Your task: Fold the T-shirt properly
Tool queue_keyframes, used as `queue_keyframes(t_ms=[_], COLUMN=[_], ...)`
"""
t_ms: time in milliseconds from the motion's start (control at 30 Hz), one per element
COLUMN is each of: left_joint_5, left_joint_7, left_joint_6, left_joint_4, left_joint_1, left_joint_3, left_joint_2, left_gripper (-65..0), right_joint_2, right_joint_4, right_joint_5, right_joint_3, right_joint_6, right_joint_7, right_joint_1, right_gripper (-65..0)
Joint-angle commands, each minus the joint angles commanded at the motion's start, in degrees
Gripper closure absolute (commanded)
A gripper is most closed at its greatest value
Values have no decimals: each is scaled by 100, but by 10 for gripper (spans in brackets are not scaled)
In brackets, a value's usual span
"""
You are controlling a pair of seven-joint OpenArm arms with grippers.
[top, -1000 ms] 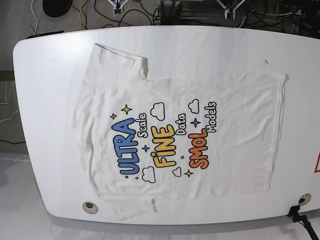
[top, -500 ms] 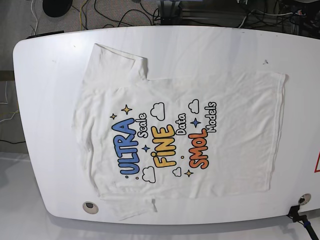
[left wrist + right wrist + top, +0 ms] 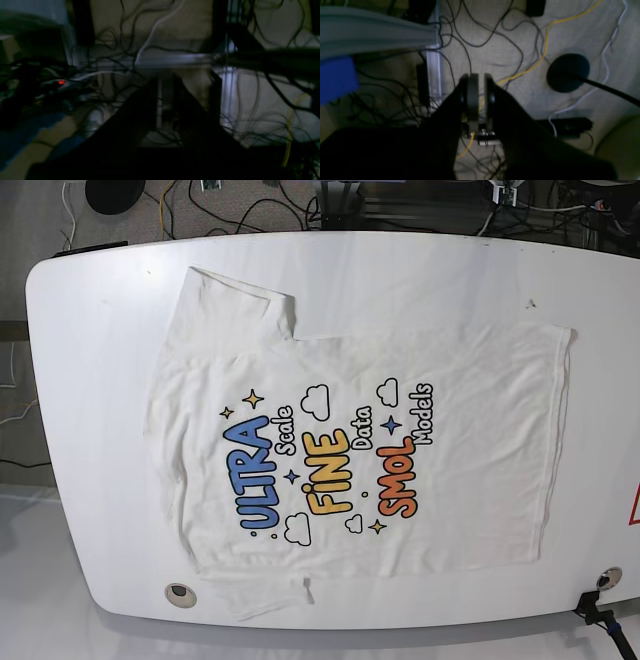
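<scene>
T-shirt [image 3: 480, 450]: visible in base view only; flat, unfolded, print up, on white table [image 3: 90, 420], collar side toward that view's left. Wrist views show floor cables instead; yellow cable [image 3: 542, 55] and round black base [image 3: 568, 72] in the right one. Left gripper [image 3: 166, 82]: dark, blurred; cannot tell whether released or clenched. Right gripper [image 3: 477, 80]: fingertips slightly parted, grasping nothing visible.

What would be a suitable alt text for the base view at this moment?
A white T-shirt lies spread, unfolded, on a white table, its hem toward the right. Its colorful print, reading "ULTRA", "FINE" and "SMOL", runs sideways among clouds and stars.
</scene>
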Motion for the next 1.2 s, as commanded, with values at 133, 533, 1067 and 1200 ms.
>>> queue_keyframes(t_ms=[133, 533, 1067, 1200], left_joint_5=[-42, -124, -286, -232], left_joint_7=[-68, 78, 635, 947], left_joint_6=[-2, -31, -84, -77], left_joint_4=[232, 2349, 5070, 5036], left_joint_1=[236, 1317, 1784, 1759], left_joint_3=[1, -29, -498, -645], left_joint_2=[-24, -159, -126, -71], left_gripper=[0, -11, -30, -8], right_joint_2=[30, 140, 152, 194], right_joint_4=[188, 2811, 5397, 5331], right_joint_5=[36, 136, 340, 259], right_joint_3=[-24, 643, 1109, 1066], right_joint_6=[-55, -114, -69, -38], right_joint_7=[33, -304, -886, -892], right_joint_1=[-51, -1390, -2043, -1983], right_gripper=[-33, -33, -29, -33])
